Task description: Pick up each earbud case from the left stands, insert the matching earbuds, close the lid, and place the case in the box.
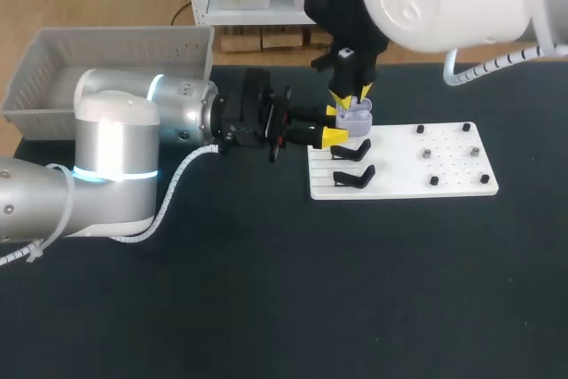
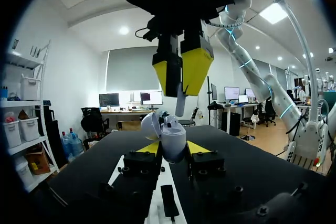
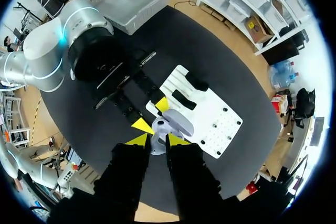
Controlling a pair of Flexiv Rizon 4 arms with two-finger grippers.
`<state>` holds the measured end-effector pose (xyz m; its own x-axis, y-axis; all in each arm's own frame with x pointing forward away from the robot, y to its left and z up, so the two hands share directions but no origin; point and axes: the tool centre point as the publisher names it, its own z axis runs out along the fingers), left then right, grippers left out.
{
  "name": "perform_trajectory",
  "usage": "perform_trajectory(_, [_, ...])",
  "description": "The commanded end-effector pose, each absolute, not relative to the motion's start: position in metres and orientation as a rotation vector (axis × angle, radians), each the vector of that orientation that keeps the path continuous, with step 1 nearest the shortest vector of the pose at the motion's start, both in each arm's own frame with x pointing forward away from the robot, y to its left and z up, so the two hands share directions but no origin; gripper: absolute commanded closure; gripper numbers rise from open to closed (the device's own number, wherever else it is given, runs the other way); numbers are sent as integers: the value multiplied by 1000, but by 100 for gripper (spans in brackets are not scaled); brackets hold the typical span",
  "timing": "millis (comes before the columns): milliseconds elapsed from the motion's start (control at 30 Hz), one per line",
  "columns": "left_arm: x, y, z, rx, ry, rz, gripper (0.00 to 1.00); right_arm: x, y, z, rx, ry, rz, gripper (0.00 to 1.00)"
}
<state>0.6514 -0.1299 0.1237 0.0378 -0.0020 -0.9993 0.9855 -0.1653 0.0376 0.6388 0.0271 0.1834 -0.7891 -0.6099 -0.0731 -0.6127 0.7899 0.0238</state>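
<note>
Our left gripper [image 1: 333, 124] was clamped on the earbud case [image 2: 173, 139], one yellow tip pressed to each side of its rounded lavender body. We held it at the far left corner of the white board [image 1: 444, 179], above the board's edge rather than on any stand. The case's lid [image 2: 150, 125] stood swung open to one side, leaving the inside facing upward.

Our right gripper [image 1: 353, 93] hung straight down over the open case, its fingers nearly together. In the left wrist view we saw them pinching a slim pale earbud [image 2: 180, 102], whose stem pointed down towards the opening and ended just above it. We could not tell whether the stem's end touched the case.

On the board beside the held case, two black stands [image 1: 352, 150] lay one behind the other, both bare. The right half of the board carried a scatter of small dark pegs [image 1: 428, 153]. Nothing sat on them.

The grey box [image 1: 53, 59] stood at the far left corner of the black table [image 1: 266, 290], well apart from both grippers, behind our left arm.
</note>
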Motion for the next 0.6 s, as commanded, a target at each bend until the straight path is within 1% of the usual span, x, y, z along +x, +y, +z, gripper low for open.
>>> perform_trajectory(33, [651, -130, 123, 1346, 1097, -1298, 100, 640, 28, 181, -997, 2914, 73, 100])
perform_trajectory(600, [651, -130, 123, 1346, 1097, -1298, 100, 644, 28, 175, -989, 2927, 87, 100])
